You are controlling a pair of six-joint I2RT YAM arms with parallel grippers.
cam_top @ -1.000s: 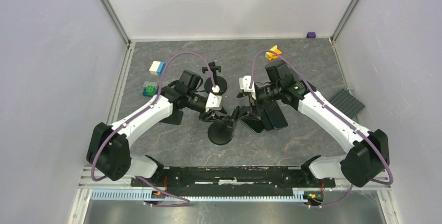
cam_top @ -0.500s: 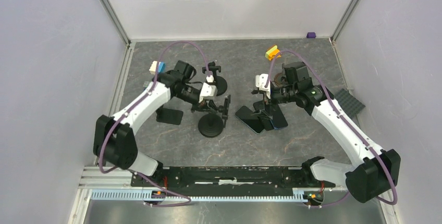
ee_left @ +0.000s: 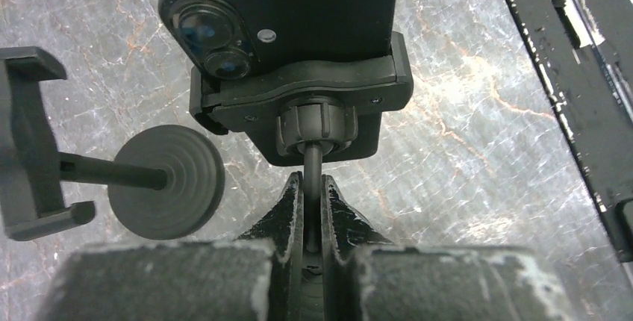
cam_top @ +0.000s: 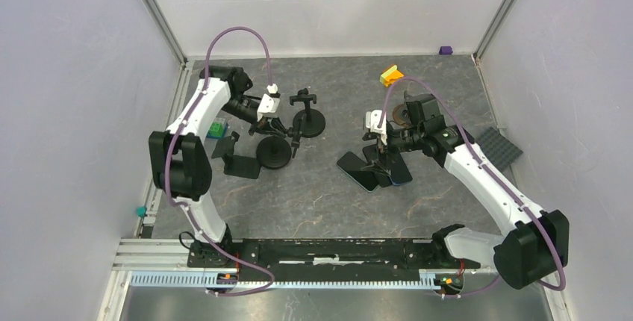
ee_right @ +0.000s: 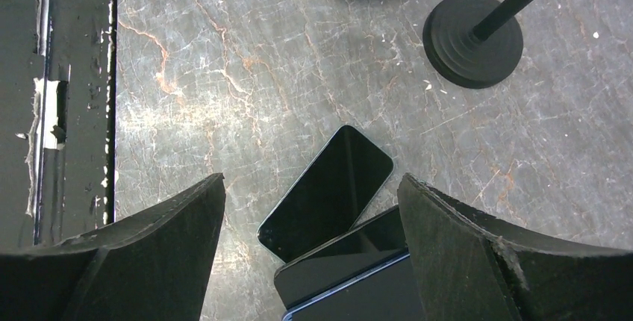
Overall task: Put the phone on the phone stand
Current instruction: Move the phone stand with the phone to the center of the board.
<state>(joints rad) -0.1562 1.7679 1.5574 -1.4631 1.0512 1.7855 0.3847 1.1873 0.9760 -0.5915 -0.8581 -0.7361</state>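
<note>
In the left pincer point(ee_left: 312, 187), fingers pressed together: the thin stem of the phone stand point(ee_left: 298, 89), pinched just below the ball joint. Clamped in that stand's cradle, at 12 o'clock from the fingertips in the wrist view: the phone point(ee_left: 298, 7), black, back side showing, twin lenses in the 10 o'clock corner, side jaws of the cradle hugging both long edges. At 9 o'clock from the fingertips, apart from them: a second stand point(ee_left: 166, 181), ribbed round base, slim stem, cradle at the far end.

Seen from above, round base of the held stand just at 6 o'clock of the pincer, low over the tabletop point(cam_top: 313, 201); touching or lifted, impossible to tell. At 8 o'clock of that base, close by: a flat black rectangle point(cam_top: 242, 166) lying on the stone-patterned surface. At 10 o'clock, beside the arm: green and blue bricks point(cam_top: 216, 128).

Over on the other side, the right pincer point(ee_right: 310, 187) spread wide with nothing between its fingers, hovering above the spare phones point(ee_right: 326, 190), dark, screens up, overlapping in a loose slanted pile. At 12 o'clock of that pincer, well apart: a yellow-orange block point(cam_top: 390, 75). At 3 o'clock, near the side wall: a grey studded plate point(cam_top: 496, 145). At 1 o'clock, on the far rim: a small purple block point(cam_top: 446, 50).
</note>
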